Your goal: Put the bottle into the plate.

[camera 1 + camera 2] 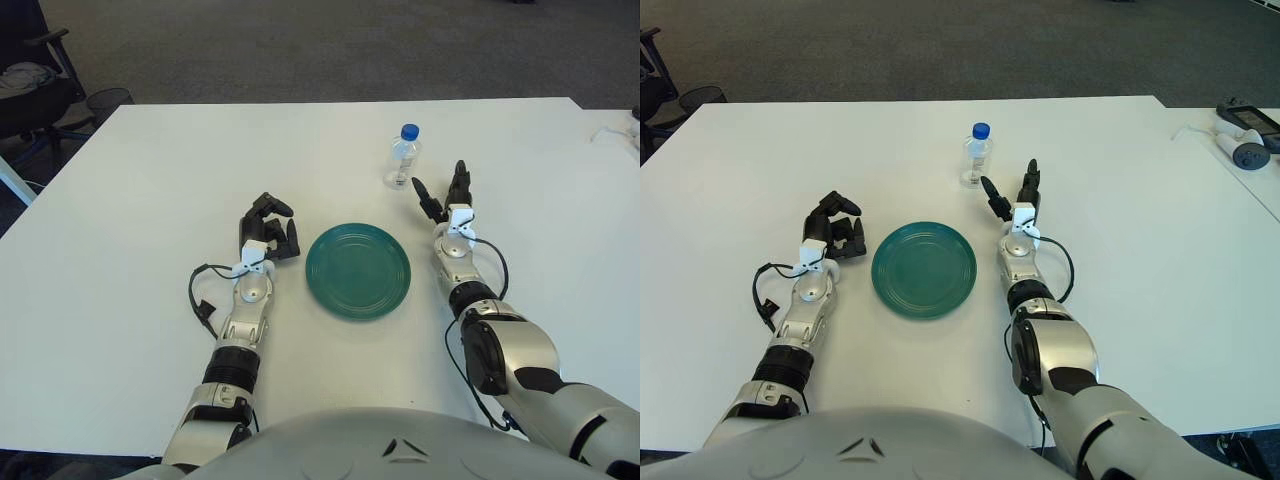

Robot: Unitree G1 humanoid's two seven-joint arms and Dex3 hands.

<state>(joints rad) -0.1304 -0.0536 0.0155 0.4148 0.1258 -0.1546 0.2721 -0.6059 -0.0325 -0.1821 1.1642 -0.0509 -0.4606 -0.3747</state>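
While the green plate [358, 270] is lying flat on the white table [150, 180] with nothing in it, the bottle [402, 157] is standing upright farther back and a little to the plate's right — well apart from its rim. It is a small clear plastic bottle with a blue cap; whether any liquid is inside cannot be told from either view.

The right hand [448, 200] is showing just beside the bottle, on its near right side, with its dark fingers [421, 190] spreading apart and pointing away from the robot. It is holding nothing — a narrow strip of table is showing between the nearest fingertip and the bottle's base, so the two are not touching. Its forearm is stretching back toward the robot along the plate's right side.

The left hand [266, 232] is showing just left of the plate, its fingers curling inward and grasping nothing, with a black cable [200, 295] looping out beside its wrist.

Off the table's far right edge, a second white surface is carrying a pale device [1243, 152] and a dark one behind it.
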